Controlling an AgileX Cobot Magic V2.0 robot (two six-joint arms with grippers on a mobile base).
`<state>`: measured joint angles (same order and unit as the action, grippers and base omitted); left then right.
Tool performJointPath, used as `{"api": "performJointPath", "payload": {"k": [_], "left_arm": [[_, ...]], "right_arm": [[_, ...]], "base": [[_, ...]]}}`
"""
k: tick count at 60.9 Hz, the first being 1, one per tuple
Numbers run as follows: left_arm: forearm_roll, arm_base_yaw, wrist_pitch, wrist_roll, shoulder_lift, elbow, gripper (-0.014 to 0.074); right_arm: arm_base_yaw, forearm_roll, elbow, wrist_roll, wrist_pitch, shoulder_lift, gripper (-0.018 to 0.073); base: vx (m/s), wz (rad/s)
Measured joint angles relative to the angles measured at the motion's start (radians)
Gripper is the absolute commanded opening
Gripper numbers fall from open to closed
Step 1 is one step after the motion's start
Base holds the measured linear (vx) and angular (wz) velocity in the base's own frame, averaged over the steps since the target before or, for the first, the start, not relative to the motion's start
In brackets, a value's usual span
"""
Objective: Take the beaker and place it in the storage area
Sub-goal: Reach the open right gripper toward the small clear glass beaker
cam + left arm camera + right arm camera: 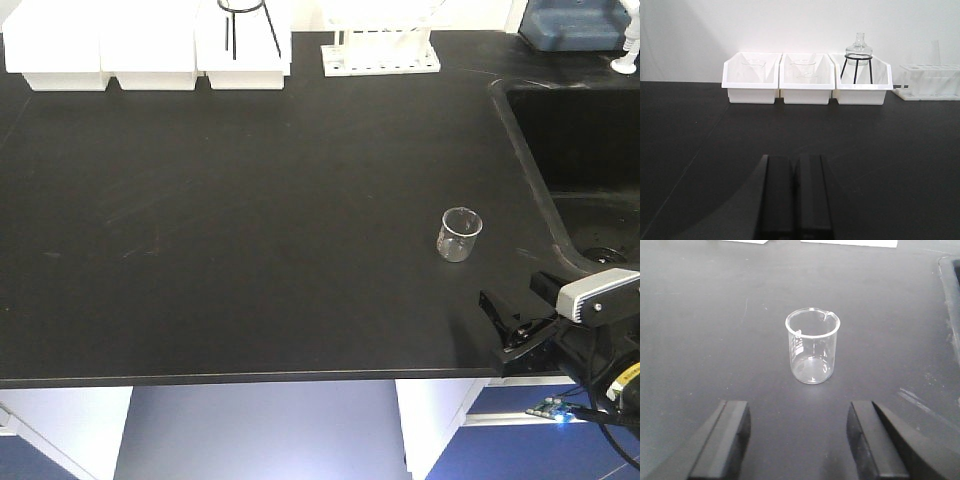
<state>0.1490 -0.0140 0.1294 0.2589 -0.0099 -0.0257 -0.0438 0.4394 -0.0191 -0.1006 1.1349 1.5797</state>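
While spread wide just short of the upright beaker, grips nothing (right gripper); clamps jaws together at left gripper.

Bright, even light all round: the white bins blow out nearly to pure white, while the matte black bench top shows faint grey sheen. The beaker sits sharp, rim glinting; the right gripper looms soft-edged, casting a dim shadow to the picture's left.
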Motion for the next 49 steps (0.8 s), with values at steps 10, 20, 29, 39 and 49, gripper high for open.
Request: {"api": "performJointPath", "payload": {"k": [10, 20, 29, 39, 49], "left_arm": [[0.000, 0.000, 0.000, 0.000, 0.000, 0.000, -0.0008], [0.000, 0.000, 0.000, 0.000, 0.000, 0.000, -0.0008], [0.000, 0.000, 0.000, 0.000, 0.000, 0.000, -0.0008], [0.000, 0.000, 0.000, 0.000, 0.000, 0.000, -0.0008], [0.000, 0.000, 0.000, 0.000, 0.000, 0.000, -0.0008]], "right_arm": [[0.000, -0.010, 0.000, -0.034, 0.000, 0.000, 0.0650], [0.000, -0.069, 0.000, -0.058, 0.000, 0.000, 0.0674], [0.000, -0.071, 0.000, -0.061, 0.000, 0.000, 0.0659], [0.000, -0.032, -0.024, -0.051, -0.001, 0.002, 0.0631], [0.000, -0.019, -0.079, -0.046, 0.000, 0.051, 0.0606]], "base": [[0.00, 0.00], [0.00, 0.00], [0.00, 0.00], [0.00, 0.00], [0.00, 0.00]]}}
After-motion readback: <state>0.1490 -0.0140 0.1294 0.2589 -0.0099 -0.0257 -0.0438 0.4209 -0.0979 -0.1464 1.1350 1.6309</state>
